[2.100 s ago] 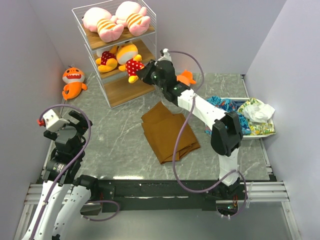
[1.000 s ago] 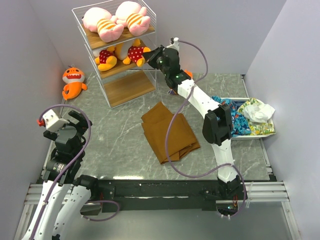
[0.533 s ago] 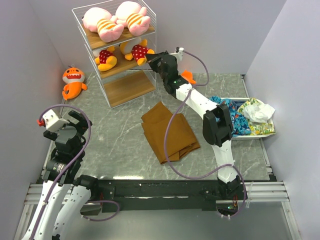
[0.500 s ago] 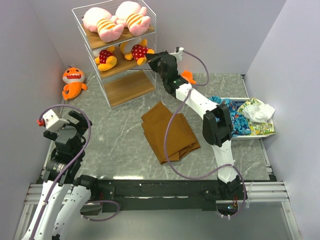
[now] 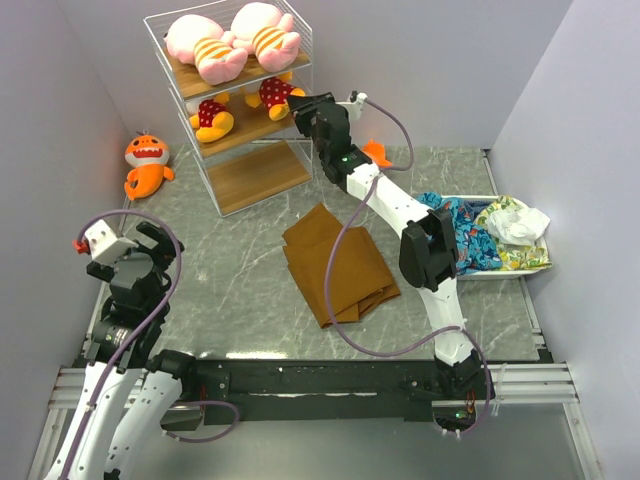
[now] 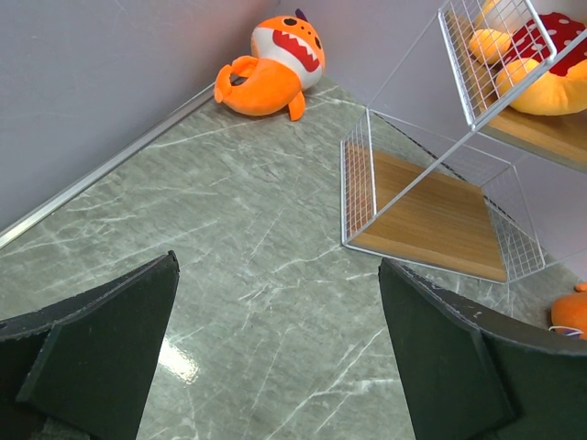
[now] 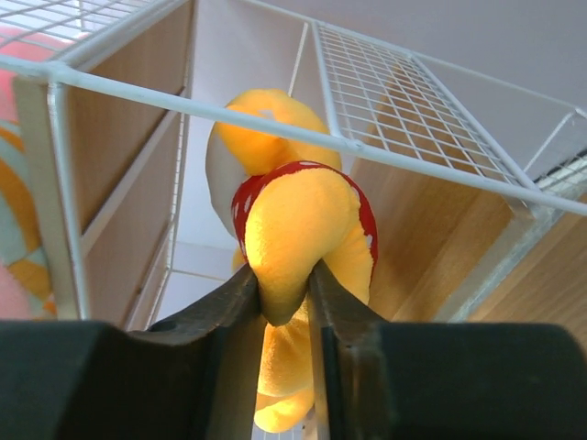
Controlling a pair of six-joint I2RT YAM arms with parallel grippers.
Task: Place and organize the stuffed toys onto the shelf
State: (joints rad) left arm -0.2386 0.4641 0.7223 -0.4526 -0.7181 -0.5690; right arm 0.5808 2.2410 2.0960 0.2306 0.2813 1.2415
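Far outstretched right arm (image 5: 385, 205), fingers (image 7: 225, 316) around yellow toy (image 7: 303, 229), seemingly on shelf (image 5: 250, 178).

Top-down view: the white wire shelf (image 5: 250, 182) stood at about 11 o'clock on the table, with three wooden boards, the bottom one bare. Both pink striped plushies were up on the top board lying side by side and touching, the left pink one (image 5: 198, 45) and the right pink one (image 5: 262, 35). On the middle board, the first yellow polka-dot toy (image 5: 212, 118) sat toward the 9 o'clock end. The second yellow polka-dot toy (image 5: 274, 94) was at the 3 o'clock edge, one yellow limb pinched in the right gripper (image 7: 285, 291). One orange shark (image 5: 147, 164) lay on the table at the shelf's 8 o'clock, teeth showing. The other orange shark (image 5: 376, 153) peeked out at 4 o'clock, mostly hidden.
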